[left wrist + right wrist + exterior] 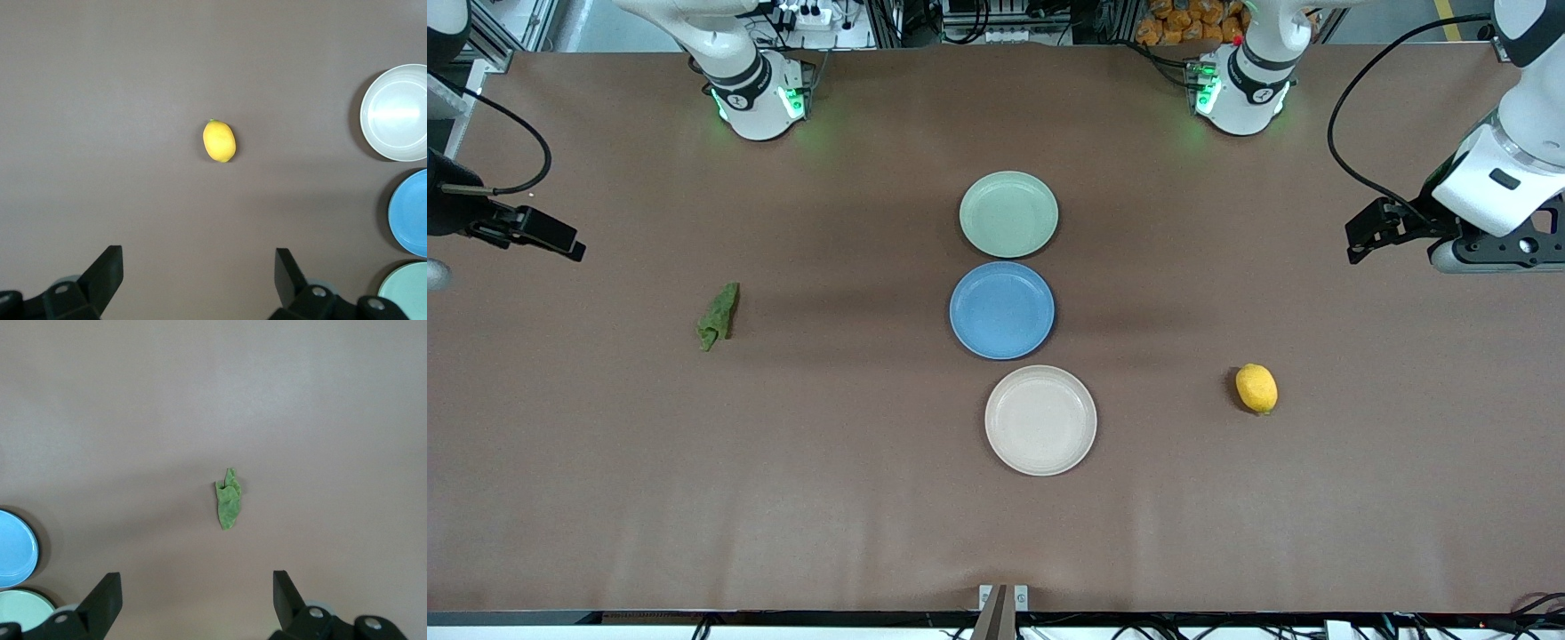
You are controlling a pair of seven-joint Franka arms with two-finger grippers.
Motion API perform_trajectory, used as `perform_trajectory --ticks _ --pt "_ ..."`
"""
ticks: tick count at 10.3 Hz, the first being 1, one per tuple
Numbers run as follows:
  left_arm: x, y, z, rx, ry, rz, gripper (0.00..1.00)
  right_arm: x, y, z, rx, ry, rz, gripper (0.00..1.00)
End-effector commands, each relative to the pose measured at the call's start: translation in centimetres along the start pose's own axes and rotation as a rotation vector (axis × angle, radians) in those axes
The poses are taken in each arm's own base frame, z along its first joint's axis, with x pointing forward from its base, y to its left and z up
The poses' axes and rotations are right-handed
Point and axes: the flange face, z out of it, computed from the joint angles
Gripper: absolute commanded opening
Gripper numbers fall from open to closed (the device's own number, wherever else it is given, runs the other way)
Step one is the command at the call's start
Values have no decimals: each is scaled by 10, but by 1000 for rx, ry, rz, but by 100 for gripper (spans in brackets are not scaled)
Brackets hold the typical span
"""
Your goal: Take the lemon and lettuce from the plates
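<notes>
Lying on the matte brown table point(783, 498), the lemon point(1256, 388), oval with dimpled yellow skin, sat toward the left arm's end, off any plate. The lettuce point(719, 316), a wrinkled dark green leaf, lay toward the right arm's end. Three round shallow plates formed a row mid-table: the pale green plate point(1008, 214) farthest from the front camera, the blue plate point(1002, 309) between, the beige-white plate point(1040, 420) nearest; all bare and smooth. The left gripper point(193, 280) hung over the table near the lemon, fingers spread wide, holding nothing. The right gripper point(193, 600) hung near the lettuce, equally wide and empty.
</notes>
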Motion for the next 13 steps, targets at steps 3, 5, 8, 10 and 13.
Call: perform_trajectory --ticks 3,5,8,10,13 --pt "3 -15 -5 -11 8 -8 100 3 4 -3 4 -6 -2 100" --pt "4 -14 -2 -19 3 -11 100 3 4 -3 4 -6 -2 100" --pt "5 -14 -6 -15 11 -9 100 4 7 -2 4 -8 4 100" --pt "6 -14 -12 -15 23 -7 100 2 13 -3 9 -5 13 100" --pt "6 -14 -13 -15 26 -9 100 2 18 0 16 -7 19 100"
